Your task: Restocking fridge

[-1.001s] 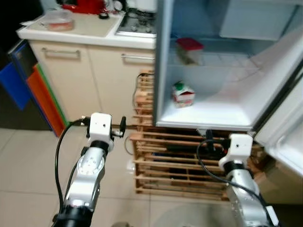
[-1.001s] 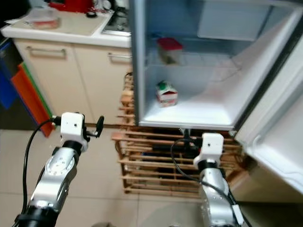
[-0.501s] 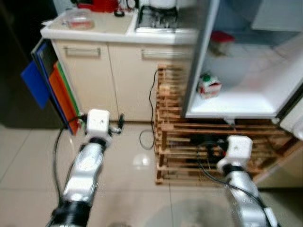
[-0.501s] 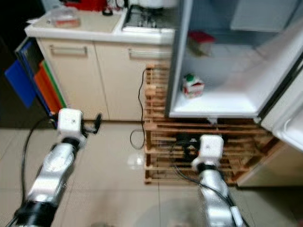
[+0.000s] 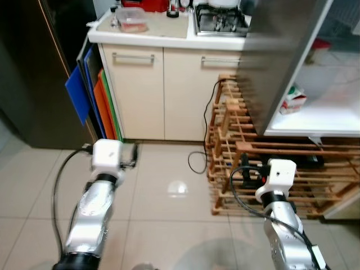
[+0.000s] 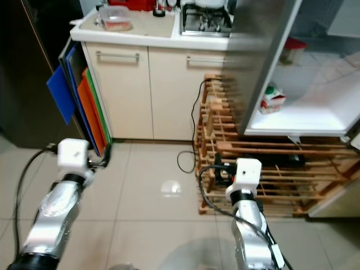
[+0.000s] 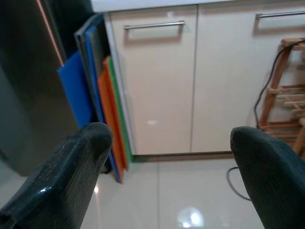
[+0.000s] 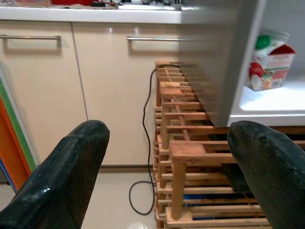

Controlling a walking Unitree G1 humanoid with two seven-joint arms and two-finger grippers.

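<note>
- Left eye view: the fridge [image 5: 292,62] is standing open on a wooden rack [image 5: 247,169], and a milk carton [image 5: 293,99] is sitting upright on the fridge's lower shelf, near its front edge. A red-lidded container [image 5: 319,47] is sitting on the shelf above the carton, further back. Left of the fridge, a cream cabinet [image 5: 169,90] is carrying a surface [image 5: 152,34] with a clear plastic box [image 5: 132,18] and a gas hob [image 5: 220,19] on it. Coloured boards [image 5: 93,98], blue, orange and green, are leaning against the cabinet's far side from the fridge. The left pincer [image 5: 133,155] is hovering over the tiled floor [image 5: 169,214] in front of the cabinet; the right pincer [image 5: 247,173] is hovering in front of the rack, below the fridge.
- Right eye view: the same scene is showing, with a black cable [image 6: 188,146] hanging down between the cabinet and the rack and curling on the floor.
- Left wrist view: the left pincer's fingers [image 7: 71,176] are spread wide with nothing between them, facing the cabinet doors and the leaning boards.
- Right wrist view: the right pincer's fingers [image 8: 62,176] are also spread wide and holding nothing, pointing at the rack, with the milk carton on the fridge shelf above it.
</note>
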